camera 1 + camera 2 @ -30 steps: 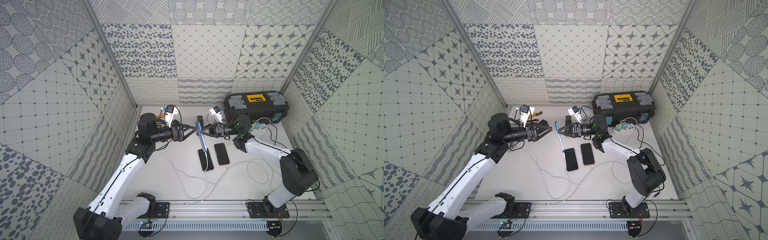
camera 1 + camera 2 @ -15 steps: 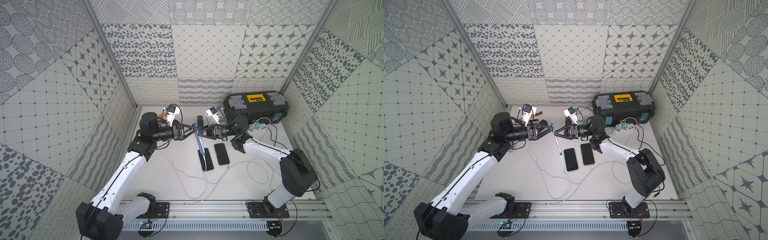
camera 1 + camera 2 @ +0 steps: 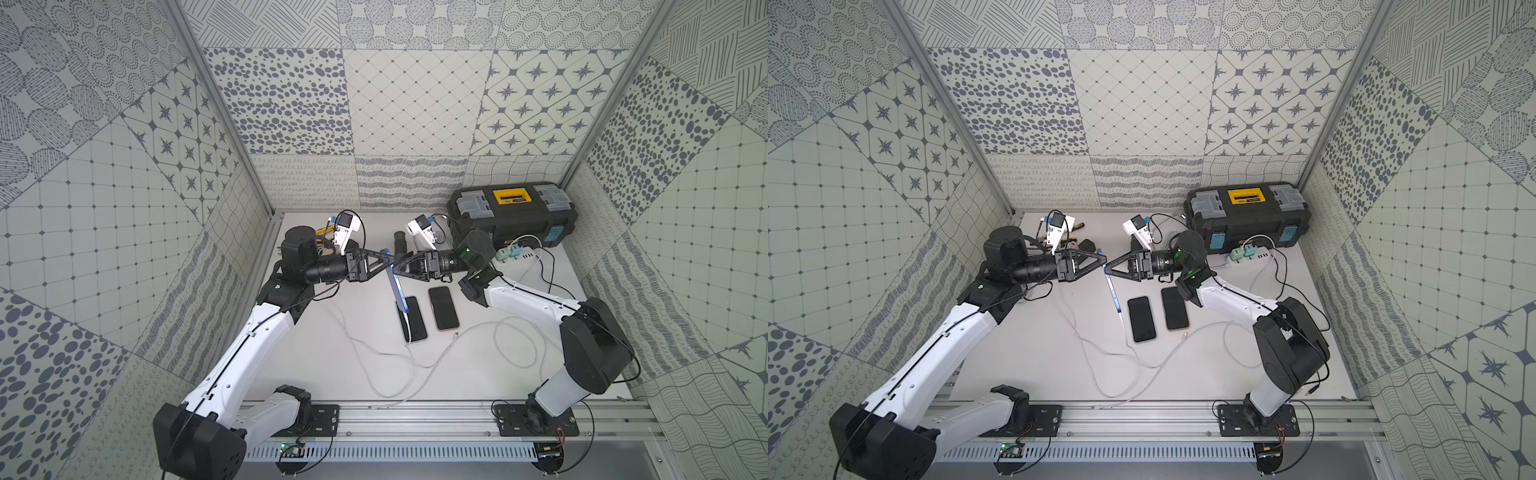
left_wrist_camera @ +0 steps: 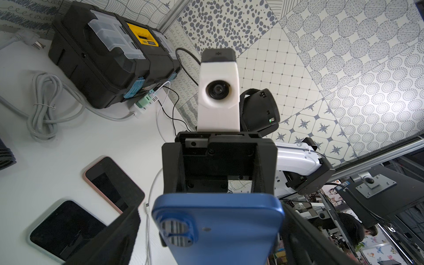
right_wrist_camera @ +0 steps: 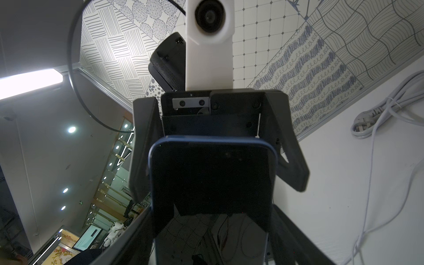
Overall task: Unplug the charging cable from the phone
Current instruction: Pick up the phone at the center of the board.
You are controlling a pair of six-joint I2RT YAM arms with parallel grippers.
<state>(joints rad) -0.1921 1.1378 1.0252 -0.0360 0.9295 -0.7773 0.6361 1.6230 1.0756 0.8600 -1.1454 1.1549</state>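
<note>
Right pincer [image 3: 398, 268]: clenched across the side edges of the blue phone [image 3: 397, 289] near its top end, screen facing the right wrist camera. Left pincer [image 3: 384, 261]: released, fingers spread wide to either side of the same top end from the back face, seemingly not touching it. The phone hangs tilted above the middle of the bench [image 3: 332, 365], toward the back edge, lower end down. The charging cable [image 3: 408, 330] is plugged into that lower end and trails limp toward the front edge. Judgement: the phone is stiff, slick-sided and glass-faced, so it could slip or crack if dropped; the cord is light and floppy and would only stretch if pulled. Best hold is the short rigid plug just below the phone, pulled in line with the phone. Obstacles: a dark phone [image 3: 415, 318] lies directly beneath the plug, a pink-cased phone [image 3: 443, 307] just beside it, and loose cable loops cross the bench. A toolbox [image 3: 513, 212] sits in the back right corner, well apart.
</note>
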